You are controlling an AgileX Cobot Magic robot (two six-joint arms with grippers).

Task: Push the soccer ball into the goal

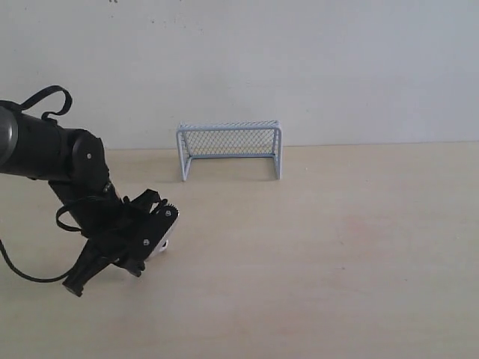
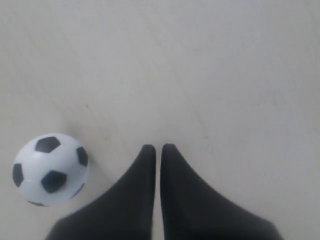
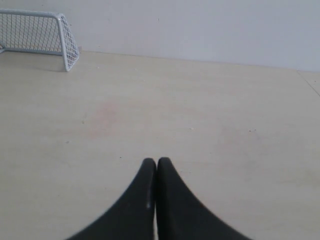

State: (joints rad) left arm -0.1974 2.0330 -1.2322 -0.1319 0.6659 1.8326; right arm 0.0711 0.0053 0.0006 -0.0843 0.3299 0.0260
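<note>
Left hand [image 2: 156,150], fingers [image 2: 142,195] drawn together on nothing, low over pale surface [image 2: 225,75]; soccer ball [image 2: 50,170] just beside it, not touching; right hand [image 3: 156,162], fingers [image 3: 172,205] likewise together, empty; goal [image 1: 230,149] well apart, upright near far wall [image 1: 299,60].

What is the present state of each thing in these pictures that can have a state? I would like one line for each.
goal: upright, nothing inside it.
soccer ball: lying on the table, outside the goal, not gripped.
left gripper: shut, holding nothing, soccer ball beside it.
right gripper: shut, holding nothing.
</note>
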